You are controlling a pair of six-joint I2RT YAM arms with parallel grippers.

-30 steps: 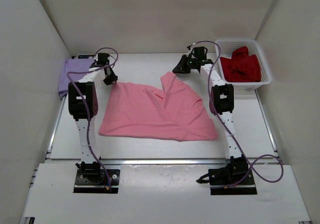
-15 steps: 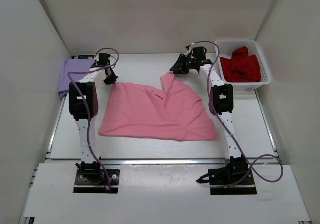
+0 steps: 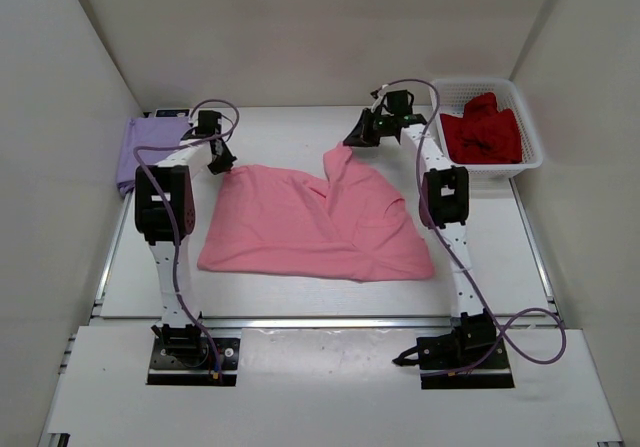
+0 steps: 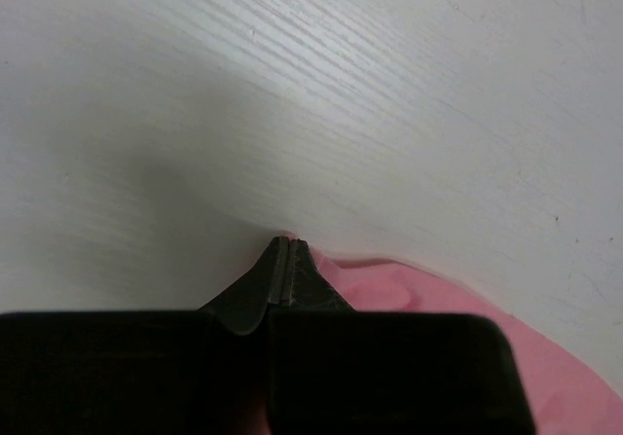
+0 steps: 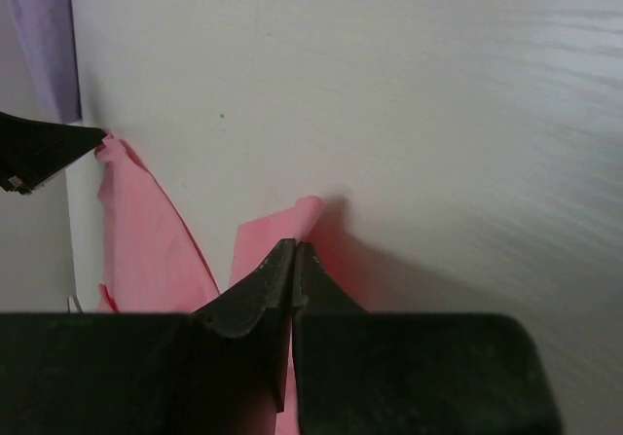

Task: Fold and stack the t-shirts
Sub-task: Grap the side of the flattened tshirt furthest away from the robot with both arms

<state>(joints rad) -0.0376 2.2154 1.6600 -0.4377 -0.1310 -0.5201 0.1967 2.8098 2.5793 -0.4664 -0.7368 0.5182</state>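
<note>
The pink t-shirt (image 3: 310,222) lies spread and partly folded over itself in the middle of the table. My left gripper (image 3: 224,168) is shut on its far left corner; the wrist view shows the jaws (image 4: 288,242) pressed together with pink cloth (image 4: 419,294) at the tip. My right gripper (image 3: 347,143) is shut on the far peak of the same shirt, and pink fabric (image 5: 307,216) sticks out just past its closed tips (image 5: 294,246). A folded lavender t-shirt (image 3: 148,147) rests at the far left. The dark red t-shirt (image 3: 480,132) is bunched in the basket.
A white lattice basket (image 3: 534,142) stands at the far right corner. White walls close in the table on the left, back and right. The lavender cloth (image 5: 44,36) shows at the right wrist view's upper left.
Both grippers have closed onto the pink shirt's far edge. The right gripper has shifted slightly towards the shirt's peak; the shirt itself lies much as before.
</note>
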